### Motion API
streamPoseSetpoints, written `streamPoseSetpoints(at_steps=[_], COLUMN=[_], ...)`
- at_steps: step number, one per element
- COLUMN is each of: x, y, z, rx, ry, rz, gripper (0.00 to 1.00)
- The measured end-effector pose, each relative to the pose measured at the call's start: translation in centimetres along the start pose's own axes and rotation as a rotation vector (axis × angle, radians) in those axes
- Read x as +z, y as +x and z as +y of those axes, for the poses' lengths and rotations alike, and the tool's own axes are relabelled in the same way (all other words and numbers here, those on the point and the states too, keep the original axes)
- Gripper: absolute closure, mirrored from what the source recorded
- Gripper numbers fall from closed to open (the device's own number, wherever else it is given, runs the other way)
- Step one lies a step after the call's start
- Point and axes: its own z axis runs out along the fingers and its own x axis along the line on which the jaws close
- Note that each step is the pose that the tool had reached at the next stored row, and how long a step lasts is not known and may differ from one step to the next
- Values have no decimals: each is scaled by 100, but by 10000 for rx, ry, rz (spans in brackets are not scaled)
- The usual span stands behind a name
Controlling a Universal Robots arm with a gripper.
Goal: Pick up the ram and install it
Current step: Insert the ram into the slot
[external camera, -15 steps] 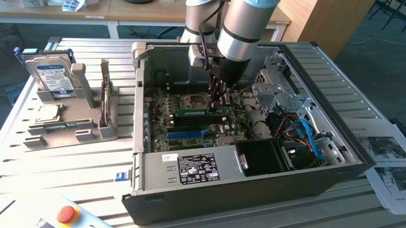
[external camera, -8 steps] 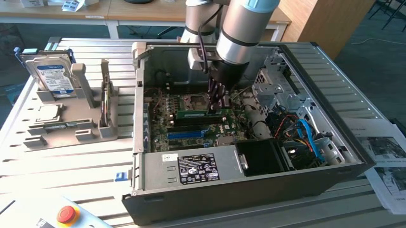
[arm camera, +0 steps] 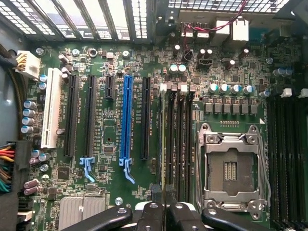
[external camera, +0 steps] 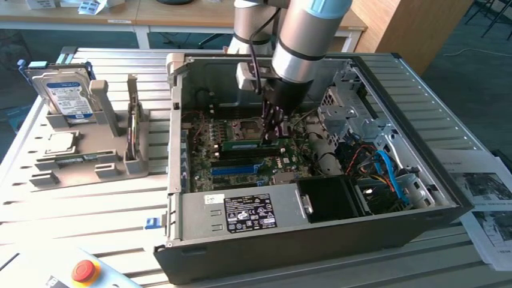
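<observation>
Pincer (external camera: pixel 273 138) (arm camera: pixel 163 195) jaws are seen closed on the thin top edge of the ram (external camera: pixel 242 144) (arm camera: pixel 161 139). The green stick is held edge-on at the black memory slots (arm camera: pixel 178 139), just beside the CPU socket (external camera: pixel 244 127) (arm camera: pixel 231 168), near the centre of the exterior frame. A blue expansion slot (external camera: pixel 236 170) (arm camera: pixel 127 115) is seen further along the motherboard inside the open computer case (external camera: pixel 320 240). At the exterior view's left, well apart, a hard drive (external camera: pixel 68 96) is stood upright in a grey fixture (external camera: pixel 80 162).

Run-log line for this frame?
pincer: shut on thin green ram stick | stick: upright on green motherboard | site: open dark computer case
</observation>
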Motion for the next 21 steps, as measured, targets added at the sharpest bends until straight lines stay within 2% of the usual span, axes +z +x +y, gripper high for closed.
streamPoseSetpoints(at_steps=[8, 15, 21], x=[7, 23, 28], y=[0, 0, 0], z=[15, 18, 20], rx=[-49, -48, -48], ry=[6, 72, 82], rz=[9, 10, 8], gripper=[88, 88, 88])
